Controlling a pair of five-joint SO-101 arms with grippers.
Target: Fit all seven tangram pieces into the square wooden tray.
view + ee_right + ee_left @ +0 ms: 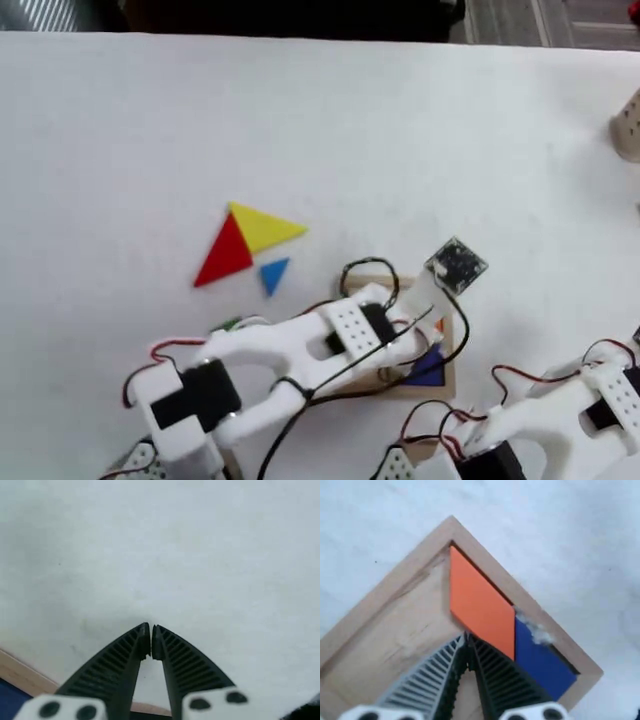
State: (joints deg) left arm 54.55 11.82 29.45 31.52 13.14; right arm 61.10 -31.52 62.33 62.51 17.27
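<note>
no readable text, labels, numbers or signs on anything shown

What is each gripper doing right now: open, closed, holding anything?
Left gripper: closed, empty, tips beside the orange piece in the tray.
Right gripper: closed, empty, above the table.

Both arms held low, both sets of jaws closed.

The left arm (pixel 300 350) stretches from its base at the near left of the high view out toward the middle. Its elbow is bent, its wrist is tipped downward and the wrist camera (pixel 456 265) sits at its far end. Its jaws are pressed together, the ribbed inner faces meeting at the tips. The right arm (pixel 560 415) sits folded at the near right corner, reaching less far. Its jaws point down, tips together with only a hairline slit between them.
</note>
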